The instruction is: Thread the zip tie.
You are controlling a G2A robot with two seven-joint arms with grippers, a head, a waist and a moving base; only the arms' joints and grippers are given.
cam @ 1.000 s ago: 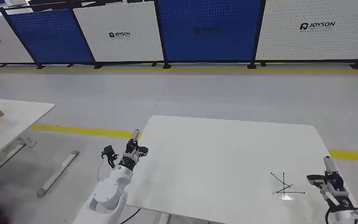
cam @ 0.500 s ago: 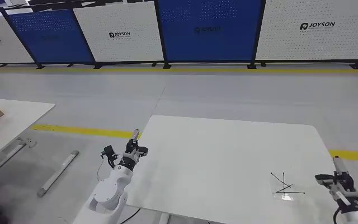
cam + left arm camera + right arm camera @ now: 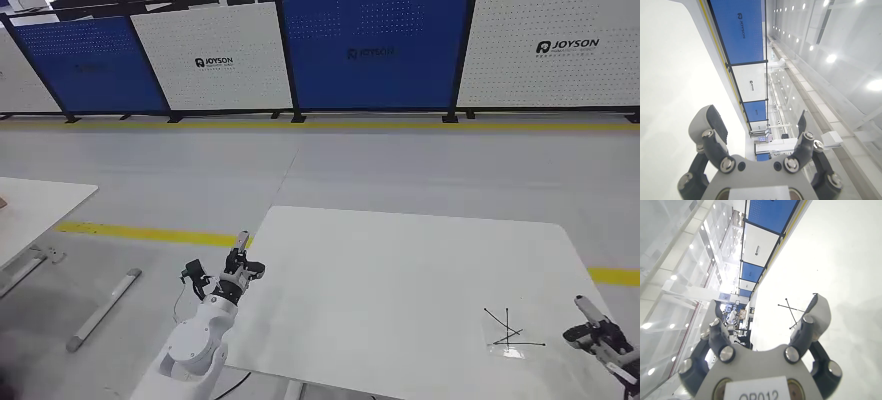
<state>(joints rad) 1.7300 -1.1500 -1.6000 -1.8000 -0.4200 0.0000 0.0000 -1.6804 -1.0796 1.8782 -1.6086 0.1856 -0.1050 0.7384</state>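
A row of blue and white perforated wall panels [image 3: 375, 55] stands along the far side of the grey floor [image 3: 300, 165], which a yellow floor stripe [image 3: 150, 234] crosses. Nearer the robot lies the white rectangular tabletop [image 3: 400, 280]; its surface is also seen in the left wrist view [image 3: 668, 66] and the right wrist view [image 3: 829, 256].

The left pincer [image 3: 240, 243] sits at the tabletop's left edge, well apart from the task's things. In its own wrist view the left pincer [image 3: 759, 113] has its two dark-padded fingers spread wide with nothing between them.

The right pincer [image 3: 583, 305] is at the tabletop's right edge, near the front corner. Seen from its wrist, the right pincer [image 3: 764, 300] is likewise spread apart and holds nothing.

The thin black plastic zip ties [image 3: 508, 330] lie flat on the tabletop near that front right corner, a few strips crossed over one another, near the right pincer but not touching it. The right wrist view shows the same zip ties [image 3: 791, 309] lying beyond the fingers. A small pale glossy patch [image 3: 512, 351] sits at their near ends; what it is cannot be told.
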